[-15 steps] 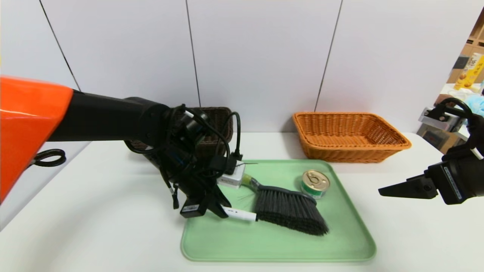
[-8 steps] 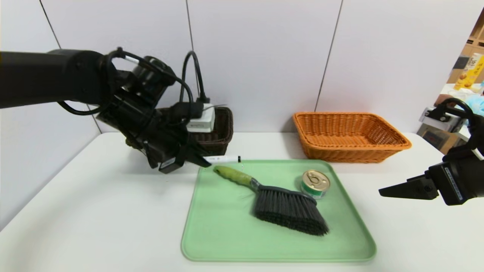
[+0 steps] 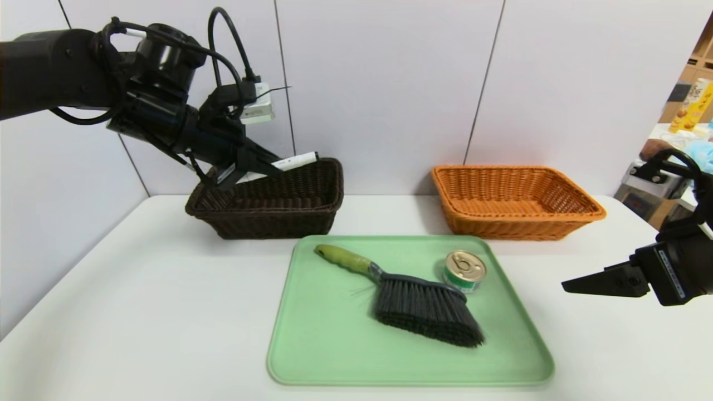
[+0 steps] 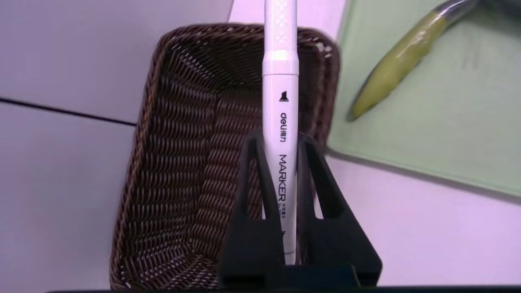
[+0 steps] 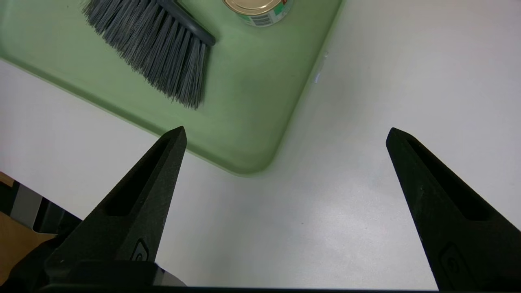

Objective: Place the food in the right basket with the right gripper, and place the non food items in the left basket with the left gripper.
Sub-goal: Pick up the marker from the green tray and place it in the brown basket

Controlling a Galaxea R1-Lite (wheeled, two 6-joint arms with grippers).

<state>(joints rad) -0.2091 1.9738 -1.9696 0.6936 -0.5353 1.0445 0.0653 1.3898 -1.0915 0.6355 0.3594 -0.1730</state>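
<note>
My left gripper (image 3: 267,166) hangs above the dark brown left basket (image 3: 278,214), shut on the white marker (image 3: 294,162), which sticks out over the basket's inside. In the left wrist view the marker (image 4: 280,81) runs between the two black fingers (image 4: 254,171) with the left basket (image 4: 183,162) below. The brush (image 3: 415,301), black bristles and green handle, lies on the green tray (image 3: 334,356). Beside it stands the food tin (image 3: 465,270). My right gripper (image 3: 568,287) hovers open to the right of the tray, over bare table (image 5: 325,203). The orange right basket (image 3: 515,203) holds nothing.
The white table (image 3: 139,312) carries both baskets along the back wall and the tray at the front middle. Shelves with boxes (image 3: 688,111) stand beyond the table's right edge.
My left gripper has lifted the marker off the tray and carried it up and back-left until it hangs over the dark basket. The right arm has barely moved.
</note>
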